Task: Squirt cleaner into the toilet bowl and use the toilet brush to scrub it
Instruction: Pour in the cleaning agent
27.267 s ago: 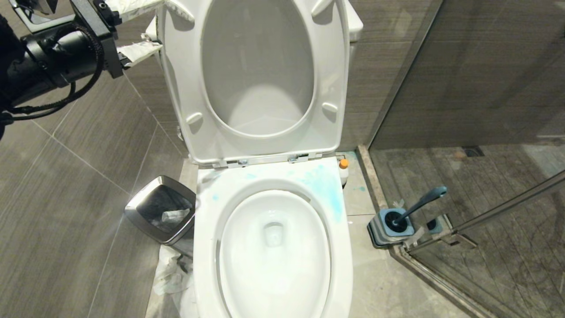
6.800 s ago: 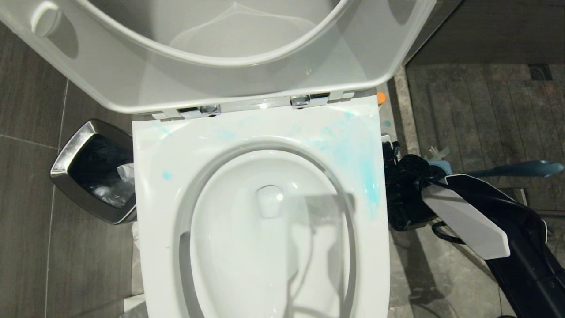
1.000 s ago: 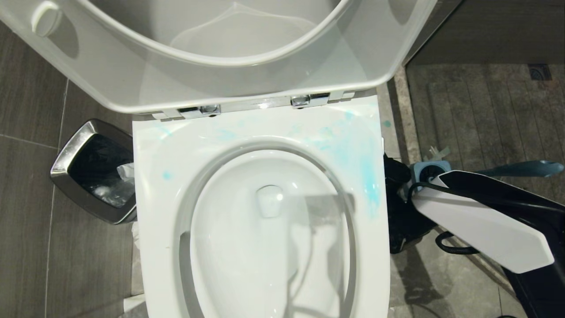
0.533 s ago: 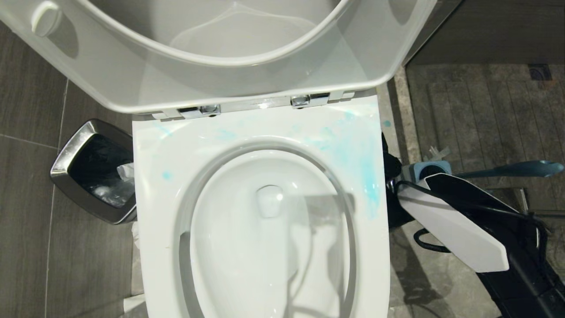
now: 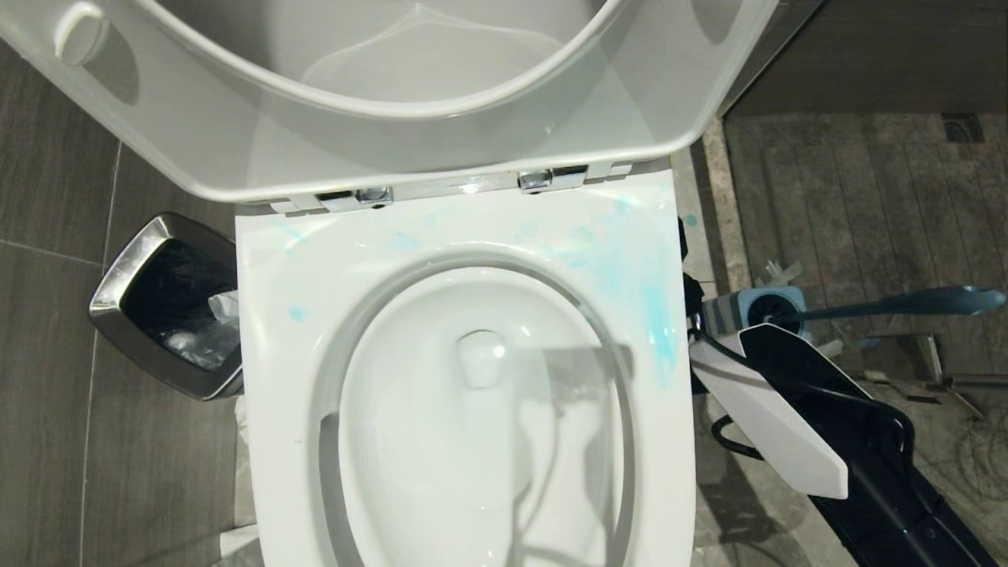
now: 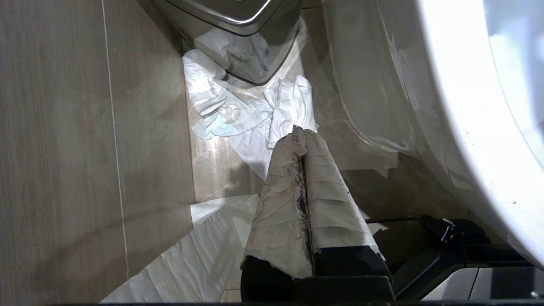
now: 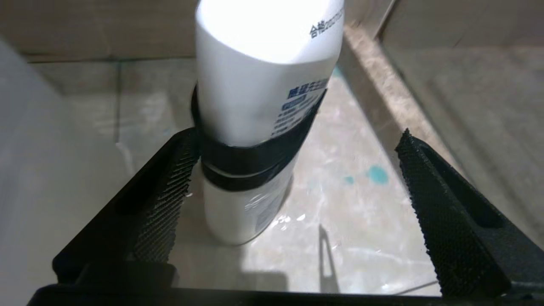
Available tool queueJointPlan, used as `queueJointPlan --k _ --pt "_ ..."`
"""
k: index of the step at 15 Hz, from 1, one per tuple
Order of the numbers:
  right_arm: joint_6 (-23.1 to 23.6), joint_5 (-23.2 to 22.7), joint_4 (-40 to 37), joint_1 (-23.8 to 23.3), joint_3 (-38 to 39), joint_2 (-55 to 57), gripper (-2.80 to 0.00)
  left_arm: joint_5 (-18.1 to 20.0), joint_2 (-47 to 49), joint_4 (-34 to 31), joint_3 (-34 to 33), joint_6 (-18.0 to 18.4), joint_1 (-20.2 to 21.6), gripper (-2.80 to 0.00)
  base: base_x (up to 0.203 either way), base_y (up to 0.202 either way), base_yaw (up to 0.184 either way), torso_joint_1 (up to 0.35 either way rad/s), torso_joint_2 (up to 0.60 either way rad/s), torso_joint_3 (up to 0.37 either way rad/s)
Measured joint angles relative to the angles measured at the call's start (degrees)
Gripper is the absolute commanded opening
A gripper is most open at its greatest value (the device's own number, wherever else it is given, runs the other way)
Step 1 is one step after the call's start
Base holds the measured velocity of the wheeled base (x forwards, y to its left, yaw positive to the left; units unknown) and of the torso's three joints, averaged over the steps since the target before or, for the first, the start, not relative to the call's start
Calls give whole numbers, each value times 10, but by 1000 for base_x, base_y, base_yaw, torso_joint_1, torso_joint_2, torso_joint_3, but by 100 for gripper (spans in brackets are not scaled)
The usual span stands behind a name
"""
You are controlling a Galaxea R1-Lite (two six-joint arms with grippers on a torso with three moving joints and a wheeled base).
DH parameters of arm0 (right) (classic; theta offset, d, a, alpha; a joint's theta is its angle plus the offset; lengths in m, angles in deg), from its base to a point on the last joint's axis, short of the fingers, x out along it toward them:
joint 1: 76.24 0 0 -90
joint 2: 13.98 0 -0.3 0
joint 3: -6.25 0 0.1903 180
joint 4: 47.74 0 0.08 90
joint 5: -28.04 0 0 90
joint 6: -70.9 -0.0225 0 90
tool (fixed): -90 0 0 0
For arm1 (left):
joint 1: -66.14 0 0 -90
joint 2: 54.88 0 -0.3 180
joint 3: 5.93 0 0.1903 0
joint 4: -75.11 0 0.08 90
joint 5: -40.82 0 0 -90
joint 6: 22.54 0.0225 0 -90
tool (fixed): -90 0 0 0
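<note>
Cleaner (image 7: 255,106) upright between spread right hand (image 7: 293,204) fingers, only in right wrist view.

Black right arm (image 5: 858,449) with a white panel, black cable, textured black fingers (image 7: 161,199).

pretty clearly a home bathroom: white toilet bowl (image 5: 472,409) with the seat and lid flipped up, grey floor tiles (image 5: 47,409), a small silver-rimmed waste bin (image 5: 126,272) beside it, a toilet brush (image 5: 906,303) in its holder (image 5: 728,311), and a wet shower floor (image 5: 850,197) past a raised stone kerb.
</note>
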Motion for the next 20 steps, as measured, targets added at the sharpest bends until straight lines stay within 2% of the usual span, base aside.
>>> queueJointPlan --k 5,13,16,20 --pt "4 -7 -1 0 -23 26 0 0 0 0 0 0 0 -280 0 0 0 0 0 0" --pt "-5 -74 -2 -8 -24 28 0 0 0 0 0 0 0 -280 0 0 0 0 0 0" --pt "1 -108 -1 -20 -25 20 0 0 0 0 0 0 0 -280 0 0 0 0 0 0" --pt "11 -113 -1 -49 -28 12 0 0 0 0 0 0 0 -280 0 0 0 0 0 0"
